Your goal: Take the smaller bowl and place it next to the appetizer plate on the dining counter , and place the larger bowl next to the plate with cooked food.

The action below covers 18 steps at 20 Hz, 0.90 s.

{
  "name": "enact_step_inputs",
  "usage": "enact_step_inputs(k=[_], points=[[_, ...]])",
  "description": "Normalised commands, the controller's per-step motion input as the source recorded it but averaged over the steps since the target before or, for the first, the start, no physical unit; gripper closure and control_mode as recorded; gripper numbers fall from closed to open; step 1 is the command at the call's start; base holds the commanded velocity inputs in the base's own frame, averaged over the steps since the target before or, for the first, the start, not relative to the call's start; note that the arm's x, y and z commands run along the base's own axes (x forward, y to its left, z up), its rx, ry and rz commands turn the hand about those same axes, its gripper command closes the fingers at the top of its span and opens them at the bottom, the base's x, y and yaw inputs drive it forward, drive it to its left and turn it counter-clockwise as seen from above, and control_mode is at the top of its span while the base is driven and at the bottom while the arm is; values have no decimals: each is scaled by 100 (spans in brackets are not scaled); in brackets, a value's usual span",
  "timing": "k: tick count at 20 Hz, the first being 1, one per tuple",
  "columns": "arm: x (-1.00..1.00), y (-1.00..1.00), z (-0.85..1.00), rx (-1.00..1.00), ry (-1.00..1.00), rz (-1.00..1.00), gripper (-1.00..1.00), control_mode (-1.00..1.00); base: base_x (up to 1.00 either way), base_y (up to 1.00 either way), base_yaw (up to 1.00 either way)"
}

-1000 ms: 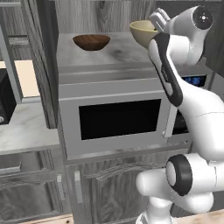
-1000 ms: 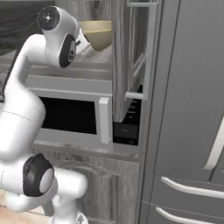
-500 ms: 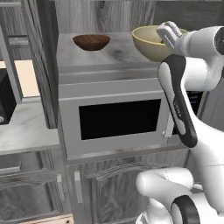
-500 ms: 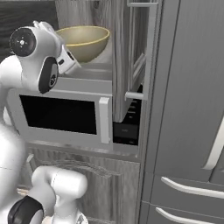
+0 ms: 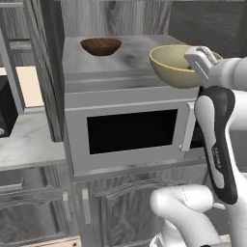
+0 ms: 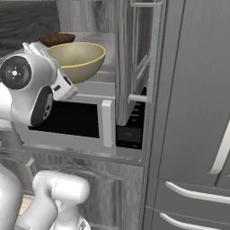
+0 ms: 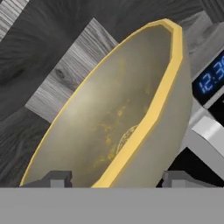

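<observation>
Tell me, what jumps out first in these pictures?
The big tan bowl grabs the eye: it hangs in front of the microwave's top edge, its rim between the two tips of the white arm's claw. Behind it, a small dark wooden bowl sits on top of the microwave, toward the back left.

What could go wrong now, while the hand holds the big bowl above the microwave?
1. The hand pinches the larger bowl only by its rim, one finger inside and one outside; the bowl hangs tilted, so it may slip or swing.
2. The bowl is close above the microwave top and beside the cabinet wall; a fast turn might knock it.
3. The smaller bowl stands nearby and could be bumped.
</observation>
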Motion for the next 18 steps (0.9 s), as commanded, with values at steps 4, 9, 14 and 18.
enact_step_inputs(k=[4,9,14,18], points=[[-46,0,-59,0,5,5,100,-100,0,0,0],[-32,0,-33,0,4,3,100,100,-10,0,1],[0,0,0,0,0,0,100,100,-78,0,3],[0,0,0,0,0,0,100,100,-97,0,12]])
